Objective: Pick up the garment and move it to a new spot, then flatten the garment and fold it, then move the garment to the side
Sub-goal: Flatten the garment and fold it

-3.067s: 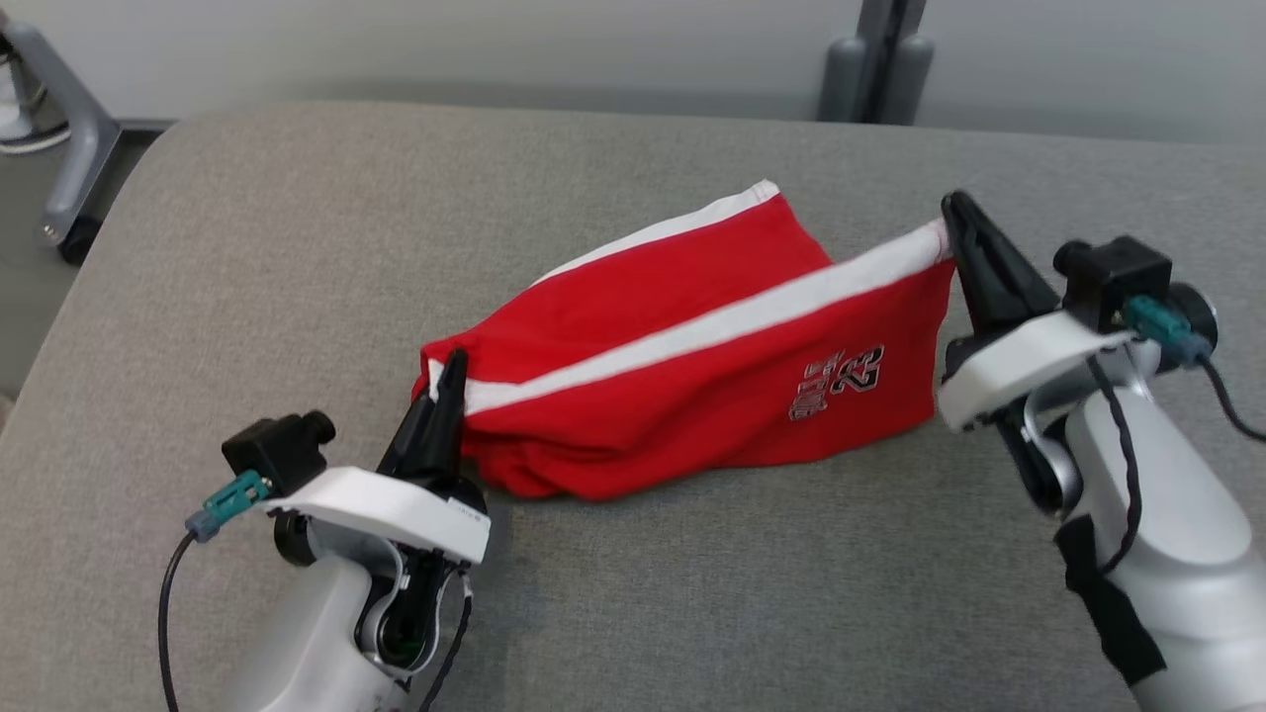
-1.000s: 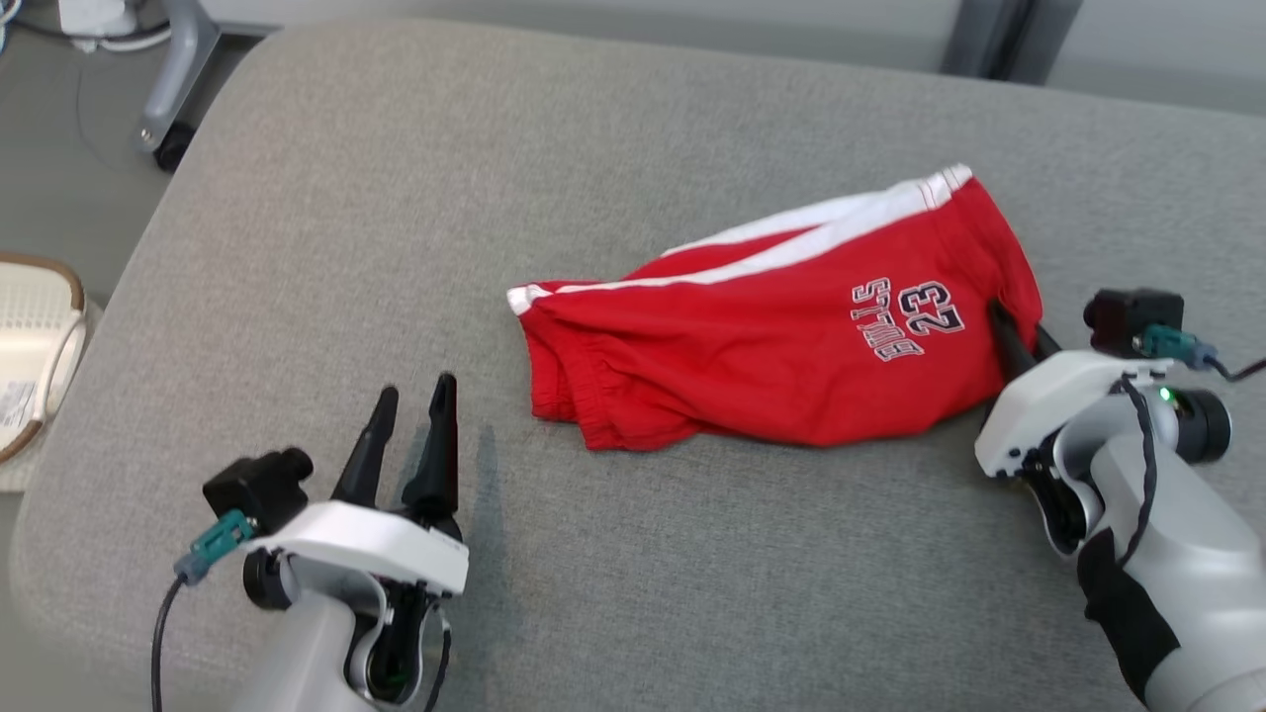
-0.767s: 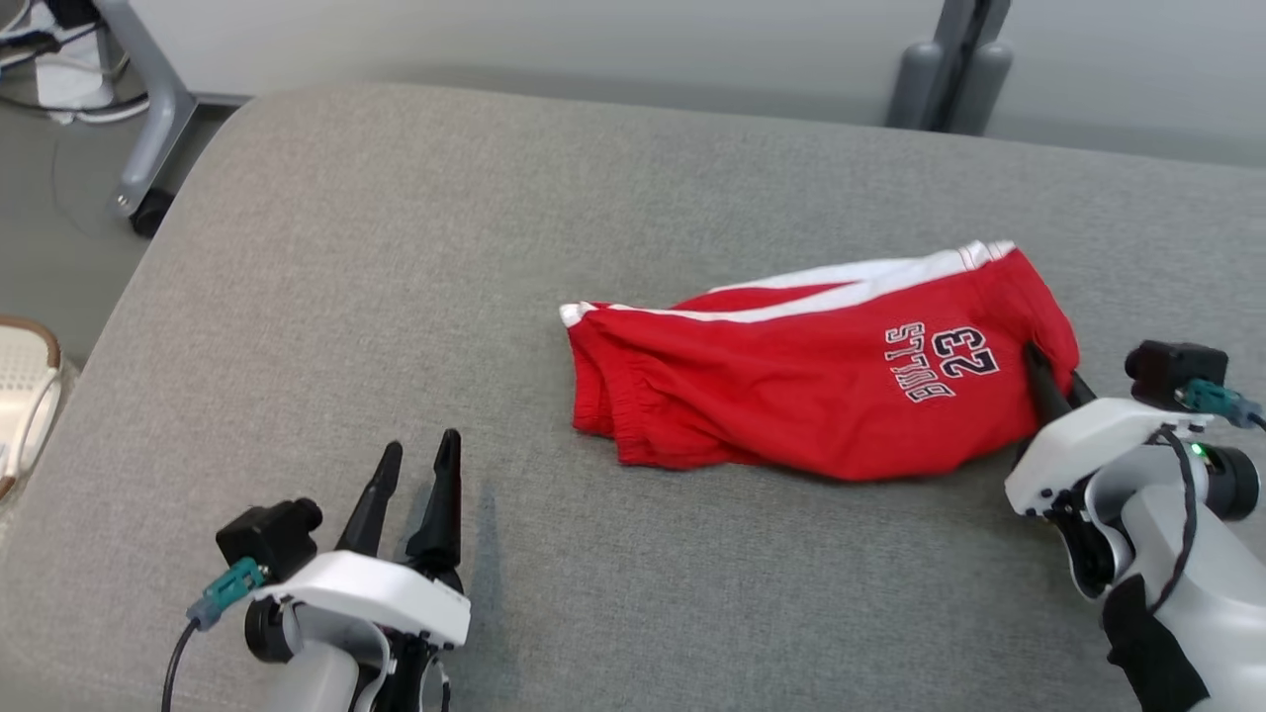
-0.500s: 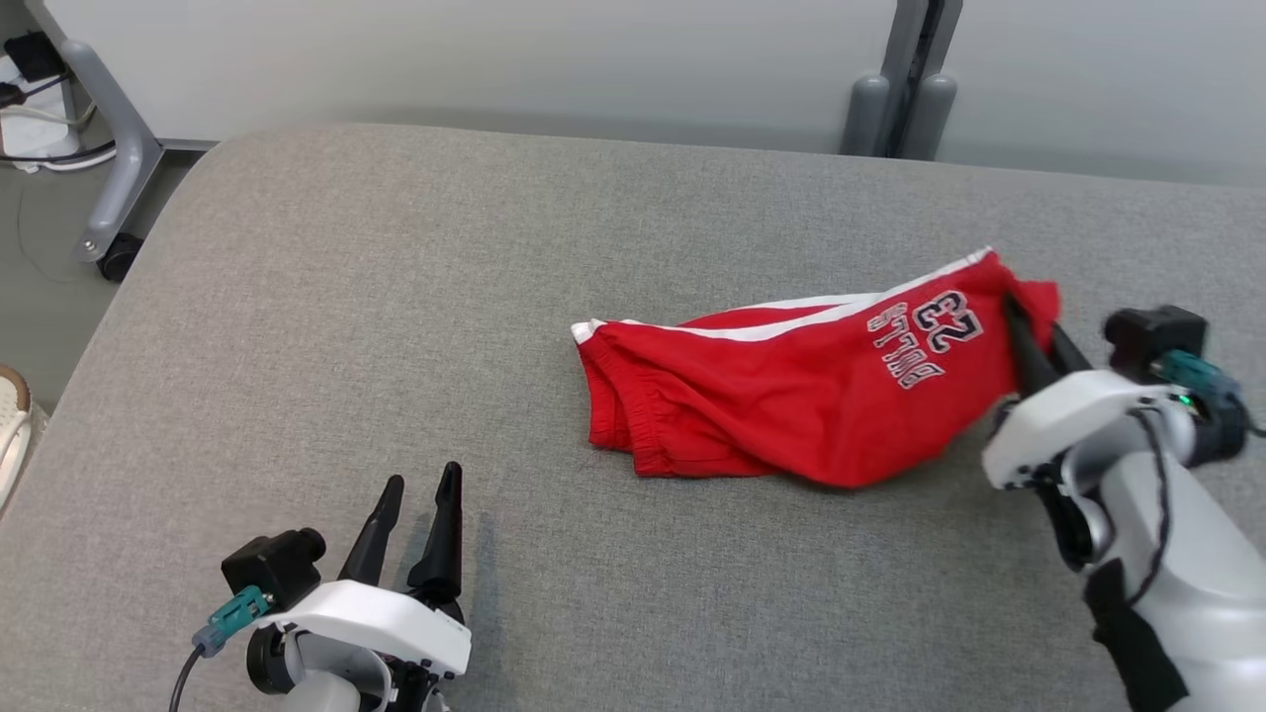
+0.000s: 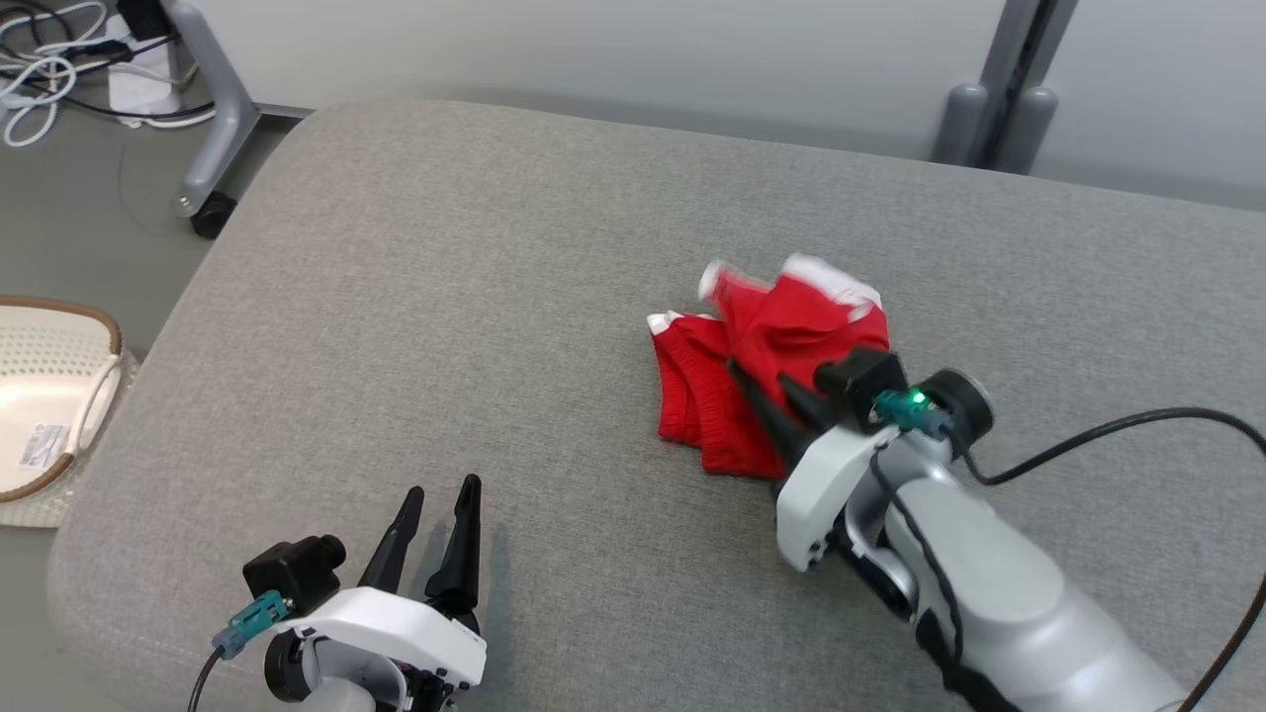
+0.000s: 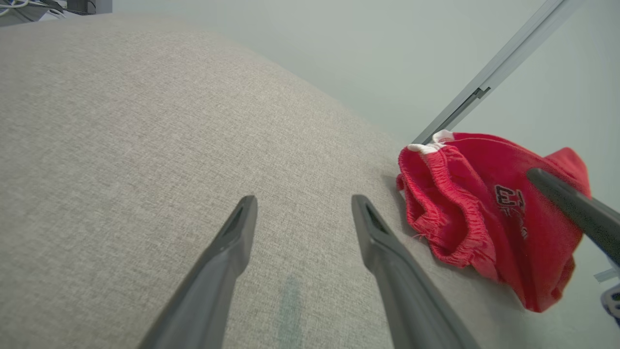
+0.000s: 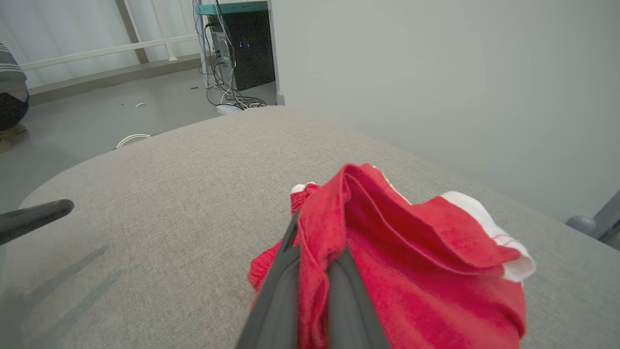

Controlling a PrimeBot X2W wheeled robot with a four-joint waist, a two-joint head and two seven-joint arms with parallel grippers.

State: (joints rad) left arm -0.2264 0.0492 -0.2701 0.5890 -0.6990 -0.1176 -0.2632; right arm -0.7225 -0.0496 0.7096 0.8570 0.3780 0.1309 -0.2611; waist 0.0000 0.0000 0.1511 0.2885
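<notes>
One pinch is all that secures the garment: the right gripper is clenched on a fold of red cloth, its fingers coming in from 5 o'clock in the head view. The garment sits bunched on the grey cushion, just right of that view's centre and at about 2 o'clock from the left gripper. That gripper stands released and holds nothing, near the cushion's front edge at 7 o'clock.

The main risk, as I judge it, is a crooked fold. The elastic waistband end, at 9 o'clock on the heap, rests on rough fabric and nothing pins it. A pull from the right arm could drag the whole heap instead of laying one layer over another.

The white-trimmed hem flops loosely toward 12 o'clock and could tuck under or twist. The grip looks narrow, so a quick sweep could let the cloth slip out. The left gripper is well apart from the garment, too far to steady it.
</notes>
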